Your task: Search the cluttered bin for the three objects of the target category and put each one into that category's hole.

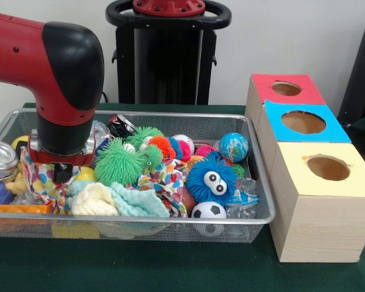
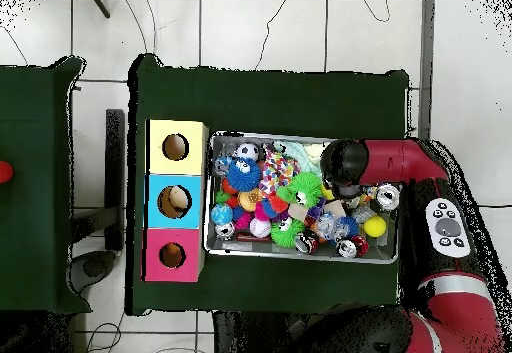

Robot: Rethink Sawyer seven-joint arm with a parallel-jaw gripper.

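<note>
several cans lie at the arm's end of the wire basket (image 1: 255, 182), one shiny can (image 1: 0, 159) against the wall beside the pincer (image 1: 62, 172), whose tips are buried among a spotted cloth (image 1: 42, 179), so i cannot tell whether they are apart or together. my worry is that it closes on cloth or a spiky green ball (image 1: 117, 161) instead, dragging clutter out. red-topped hole (image 1: 286, 89) sits well away past the other end.
</note>
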